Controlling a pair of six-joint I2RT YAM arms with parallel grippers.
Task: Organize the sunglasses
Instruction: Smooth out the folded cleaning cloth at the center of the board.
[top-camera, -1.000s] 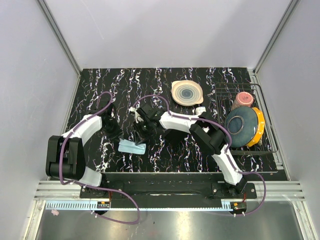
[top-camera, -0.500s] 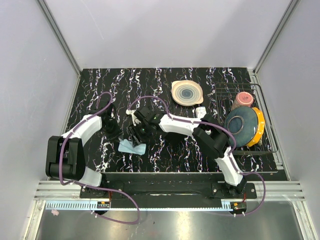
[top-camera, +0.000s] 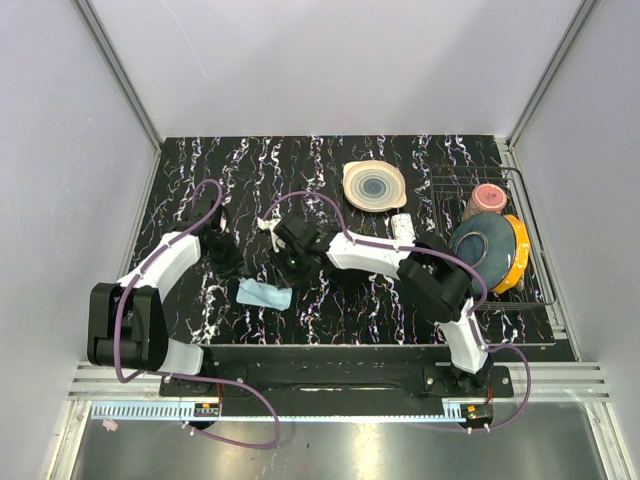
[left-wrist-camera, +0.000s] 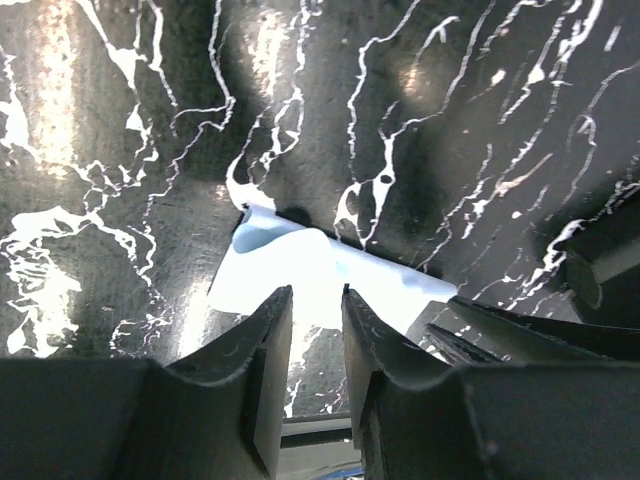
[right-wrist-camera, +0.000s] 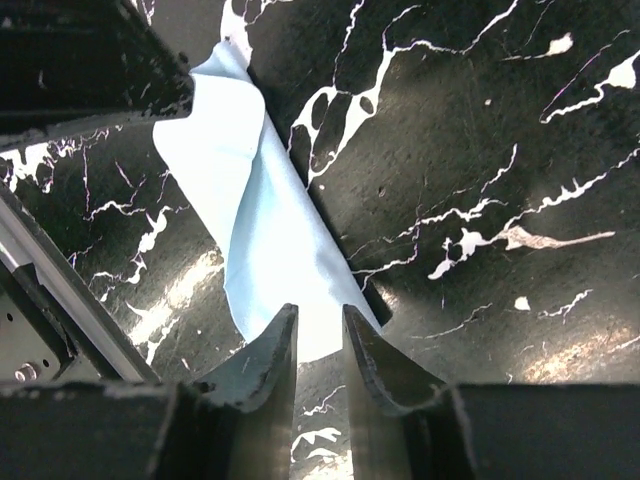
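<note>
The sunglasses are out of view in every frame. A light blue cloth lies with its left end folded over on the black marbled table, between the two arms. My left gripper hangs just left of and behind it. In the left wrist view its jaws stand a narrow gap apart, empty, with the cloth just past the tips. My right gripper hovers at the cloth's right end. Its jaws are also slightly apart and empty, over the edge of the cloth. A dark edge shows under the cloth's right side.
A cream plate with rings sits at the back. A small white box lies near the right arm. The wire rack on the right holds a blue plate, a yellow bowl and a pink cup.
My right gripper swung left toward the cloth and came back a little to the right. The cloth shifted slightly. The left gripper barely moved.
</note>
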